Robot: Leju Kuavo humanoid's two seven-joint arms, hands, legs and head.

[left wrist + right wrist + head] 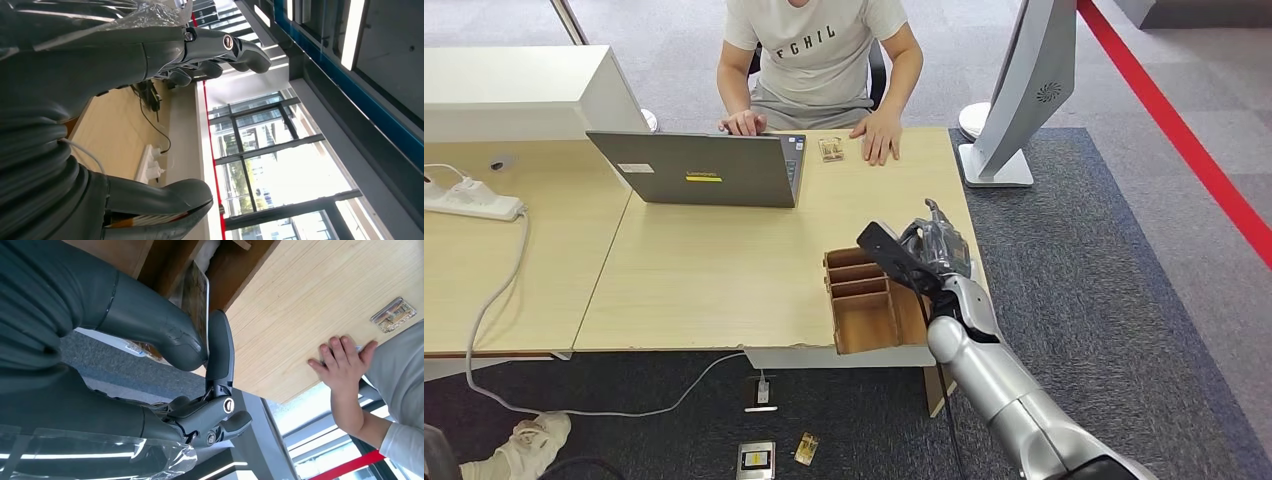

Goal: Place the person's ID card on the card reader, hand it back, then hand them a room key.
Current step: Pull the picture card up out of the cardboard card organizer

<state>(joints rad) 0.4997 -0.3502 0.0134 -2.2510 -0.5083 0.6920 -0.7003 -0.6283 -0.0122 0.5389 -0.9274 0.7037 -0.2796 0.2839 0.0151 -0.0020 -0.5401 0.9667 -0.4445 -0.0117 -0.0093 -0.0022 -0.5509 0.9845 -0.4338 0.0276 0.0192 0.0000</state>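
- While pinching thin printed room-key card over brown wooden compartment box, right hand: key handover step.
- Next: carry toward person's hand.
- Left hand: open, empty.

Silver arm — dark (grey) robot hand

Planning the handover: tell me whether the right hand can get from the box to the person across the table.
Probably yes. The right hand pinches a card over the wooden box, and bare table lies between it and the person's hand. The laptop sits off to the side.
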